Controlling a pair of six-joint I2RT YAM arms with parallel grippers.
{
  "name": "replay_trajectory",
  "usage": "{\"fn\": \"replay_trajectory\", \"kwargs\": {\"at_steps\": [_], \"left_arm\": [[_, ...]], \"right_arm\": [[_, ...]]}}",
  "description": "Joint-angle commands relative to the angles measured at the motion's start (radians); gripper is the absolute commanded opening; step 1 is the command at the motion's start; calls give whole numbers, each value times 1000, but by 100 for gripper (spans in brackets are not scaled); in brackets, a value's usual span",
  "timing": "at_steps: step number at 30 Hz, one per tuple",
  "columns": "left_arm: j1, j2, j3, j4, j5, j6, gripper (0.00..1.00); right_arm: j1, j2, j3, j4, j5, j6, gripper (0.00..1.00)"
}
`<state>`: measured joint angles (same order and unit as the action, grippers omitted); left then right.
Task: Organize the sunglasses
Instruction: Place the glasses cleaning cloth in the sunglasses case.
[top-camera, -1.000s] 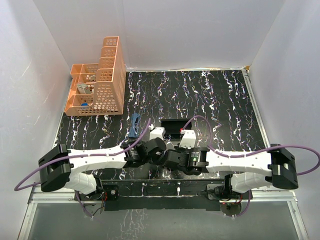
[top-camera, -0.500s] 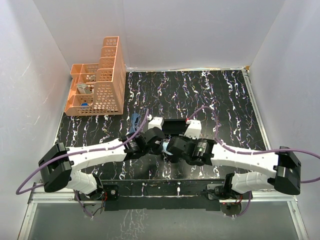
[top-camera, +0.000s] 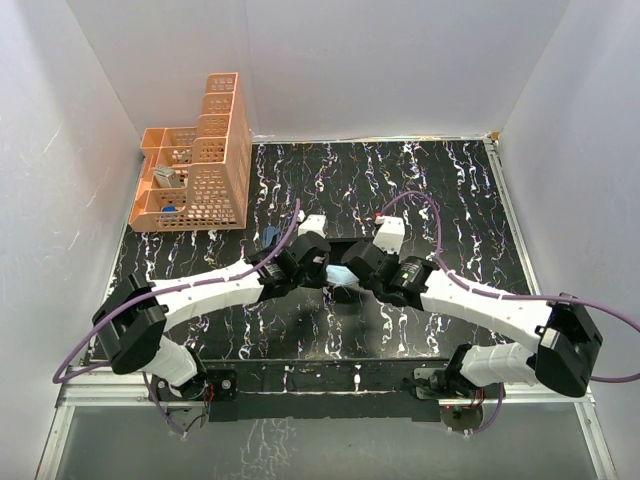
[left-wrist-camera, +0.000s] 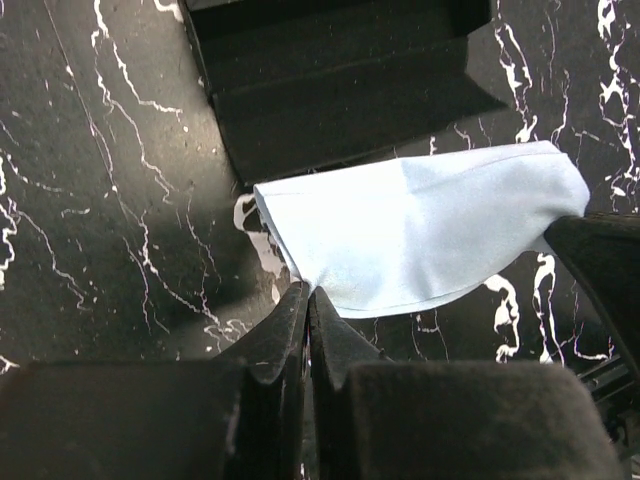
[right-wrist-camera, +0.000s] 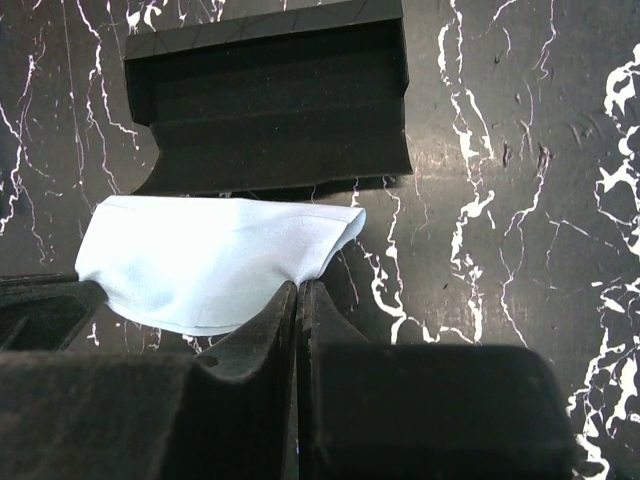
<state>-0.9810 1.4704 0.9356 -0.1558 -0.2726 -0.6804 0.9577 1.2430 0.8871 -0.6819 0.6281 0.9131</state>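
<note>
Both of my pincers meet over the middle of the bench (top-camera: 450, 200), each pressed together on a corner of the one light blue cloth (left-wrist-camera: 430, 225): my left pincer (left-wrist-camera: 308, 300) nips its left corner and my right pincer (right-wrist-camera: 298, 292) its right corner, so the cloth hangs slack between them. Just beyond the cloth lies the one black case (right-wrist-camera: 270, 100), open with its dark hollow facing up; the cloth's far edge overlaps the case's near rim in both wrist views. The one pair of sunglasses (top-camera: 270, 238) lies folded on the bench to the left of the case, close beside my left wrist, with my arm and purple cable covering part of it. At the far left corner stands one orange basket (top-camera: 225, 140) with stepped compartments; its near compartments hold a few small items too small for me to make out.
</note>
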Motion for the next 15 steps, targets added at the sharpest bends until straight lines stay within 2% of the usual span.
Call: {"fn": "replay_trajectory", "kwargs": {"at_steps": [1,15], "left_arm": [[20,31,64,27,7,39,0],[72,109,140,55,-24,93,0]], "right_arm": [[-39,13,35,102,-13,-105,0],[-148,81,81,202,-65,-226,0]]}}
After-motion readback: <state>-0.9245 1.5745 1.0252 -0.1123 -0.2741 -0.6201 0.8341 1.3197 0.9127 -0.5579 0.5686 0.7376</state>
